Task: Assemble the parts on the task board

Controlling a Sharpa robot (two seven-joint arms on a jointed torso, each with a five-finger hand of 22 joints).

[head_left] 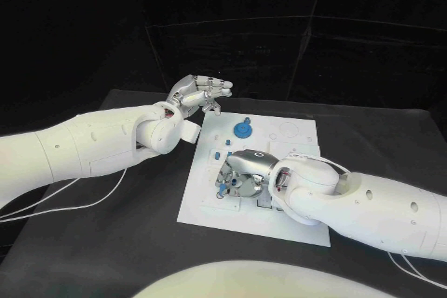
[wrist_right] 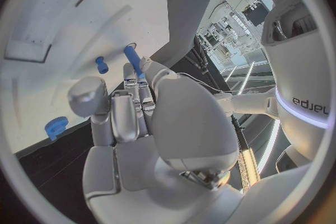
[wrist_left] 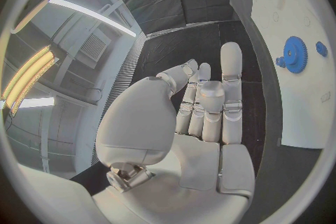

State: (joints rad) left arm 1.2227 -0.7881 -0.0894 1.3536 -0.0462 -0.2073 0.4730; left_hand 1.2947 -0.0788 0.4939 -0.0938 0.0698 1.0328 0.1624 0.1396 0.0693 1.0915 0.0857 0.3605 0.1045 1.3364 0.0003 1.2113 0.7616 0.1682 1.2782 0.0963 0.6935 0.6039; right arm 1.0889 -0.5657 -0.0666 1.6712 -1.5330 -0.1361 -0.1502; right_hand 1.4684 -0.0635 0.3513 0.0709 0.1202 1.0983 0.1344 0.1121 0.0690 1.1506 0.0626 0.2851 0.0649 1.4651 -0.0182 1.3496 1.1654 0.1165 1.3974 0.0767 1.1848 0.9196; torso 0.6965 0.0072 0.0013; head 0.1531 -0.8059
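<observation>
The white task board [head_left: 289, 139] lies in the middle of the black table. A blue gear [head_left: 244, 128] [wrist_left: 294, 54] [wrist_right: 56, 126] sits near the board's far edge, with a small blue part [wrist_left: 321, 48] beside it. My right hand [head_left: 244, 175] [wrist_right: 133, 117] reaches down onto the board's middle and pinches a slim blue peg [wrist_right: 132, 60] [head_left: 221, 193] at its fingertips. A short blue peg [wrist_right: 102, 64] stands on the board close by. My left hand [head_left: 200, 91] [wrist_left: 203, 106] is raised beyond the board's far left corner, fingers apart, holding nothing.
Two small blue pieces [head_left: 230, 141] [head_left: 216, 154] lie on the board between the gear and my right hand. A recessed tray shape [wrist_right: 49, 11] is in the board's surface. White cables [head_left: 84, 204] trail over the table on the left.
</observation>
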